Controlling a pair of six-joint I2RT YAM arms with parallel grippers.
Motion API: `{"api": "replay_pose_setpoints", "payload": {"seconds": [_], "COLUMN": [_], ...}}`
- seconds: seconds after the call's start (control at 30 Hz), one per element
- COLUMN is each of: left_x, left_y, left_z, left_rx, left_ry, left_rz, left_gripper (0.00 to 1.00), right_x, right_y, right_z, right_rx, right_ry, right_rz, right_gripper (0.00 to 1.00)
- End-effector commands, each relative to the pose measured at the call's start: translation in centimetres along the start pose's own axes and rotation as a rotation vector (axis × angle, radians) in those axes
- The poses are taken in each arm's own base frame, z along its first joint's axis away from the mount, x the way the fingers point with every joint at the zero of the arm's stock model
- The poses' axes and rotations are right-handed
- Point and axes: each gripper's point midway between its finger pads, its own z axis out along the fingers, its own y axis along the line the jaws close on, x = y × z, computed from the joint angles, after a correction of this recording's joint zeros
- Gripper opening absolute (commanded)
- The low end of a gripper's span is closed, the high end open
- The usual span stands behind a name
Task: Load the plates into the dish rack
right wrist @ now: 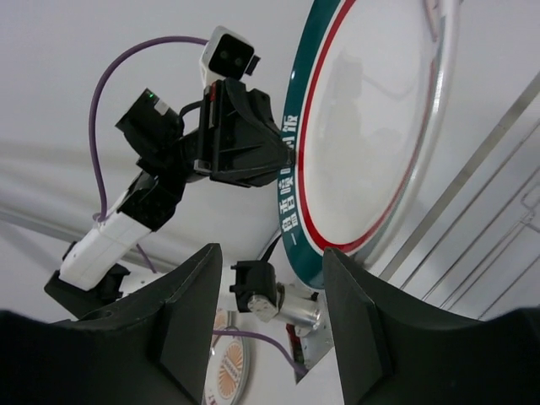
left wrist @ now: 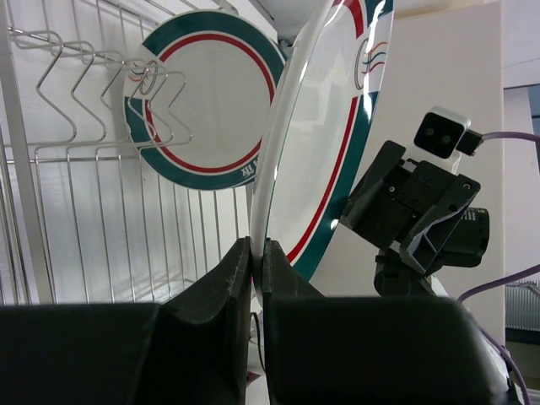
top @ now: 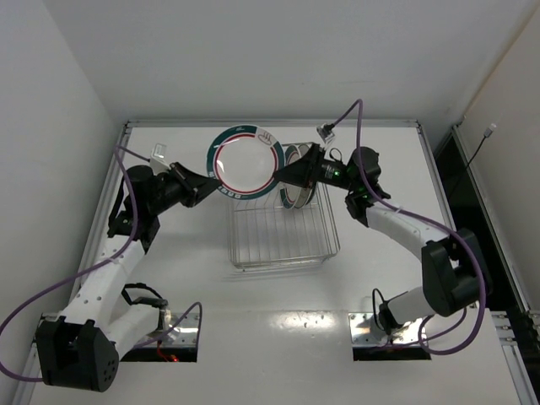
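My left gripper (top: pixel 213 181) is shut on the left rim of a white plate (top: pixel 245 160) with a teal-and-red rim band, and holds it upright above the dish rack's (top: pixel 285 263) back left corner. In the left wrist view the jaws (left wrist: pixel 257 253) pinch the plate's edge (left wrist: pixel 325 126). A second banded plate (top: pixel 295 187) stands among the rack's tines (left wrist: pixel 202 110). My right gripper (top: pixel 285 175) is open, just right of the held plate, touching nothing. The right wrist view (right wrist: pixel 270 253) shows the held plate (right wrist: pixel 371 126) ahead. At least one more plate stands beside the second one in the rack.
The silver wire rack (left wrist: pixel 76 219) sits mid-table, its front part holding nothing. White walls close the table at the back and left. A small round orange-patterned disc (right wrist: pixel 226 371) lies low in the right wrist view.
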Motion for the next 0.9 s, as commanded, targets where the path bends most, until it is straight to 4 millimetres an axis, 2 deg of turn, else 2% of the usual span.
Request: {"api": "replay_pose_setpoints", "payload": {"seconds": [0.0,0.13,0.3,0.43,0.47,0.63,0.7,0.77,0.83,0.87], "left_x": [-1.2,-1.2,-1.1,-1.1,-1.1,-1.1,-0.9,-0.5,-0.2,0.2], "left_y": [-4.5,-4.5,-4.3,-4.6,-4.6,-5.6,-5.6,-6.6,-6.3,-6.9], "left_z": [-0.8,-0.8,-0.8,-1.0,-1.0,-1.1,-0.8,-0.7,0.0,0.0], "left_rx": [0.116,0.116,0.108,0.116,0.116,0.144,0.147,0.17,0.162,0.177], "left_ry": [-0.038,-0.039,-0.035,-0.039,-0.038,-0.041,-0.031,-0.023,-0.012,0.001], "left_rz": [0.078,0.087,0.081,0.087,0.078,0.086,0.086,0.09,0.084,0.091], "left_gripper": [0.01,0.01,0.01,0.01,0.01,0.01,0.01,0.01,0.01,0.01], "right_x": [-3.0,-4.6,-4.7,-4.4,-3.8,-3.2,-3.1,-2.8,-2.4,-2.7], "right_y": [2.8,2.6,1.2,0.3,-0.3,-0.8,-1.0,-0.8,-1.0,-0.8], "right_z": [-1.0,-2.0,-2.0,-1.9,-1.7,-1.5,-1.6,-1.4,-1.1,-1.0], "right_rx": [-0.048,-0.026,0.006,0.03,0.047,0.067,0.076,0.071,0.071,0.066], "right_ry": [-0.054,-0.093,-0.096,-0.083,-0.064,-0.041,-0.036,-0.029,-0.018,-0.021], "right_rz": [-0.133,-0.156,-0.125,-0.102,-0.07,-0.079,-0.066,-0.065,-0.057,-0.064], "right_gripper": [0.48,0.5,0.51,0.52,0.52,0.52,0.52,0.52,0.52,0.52]}}
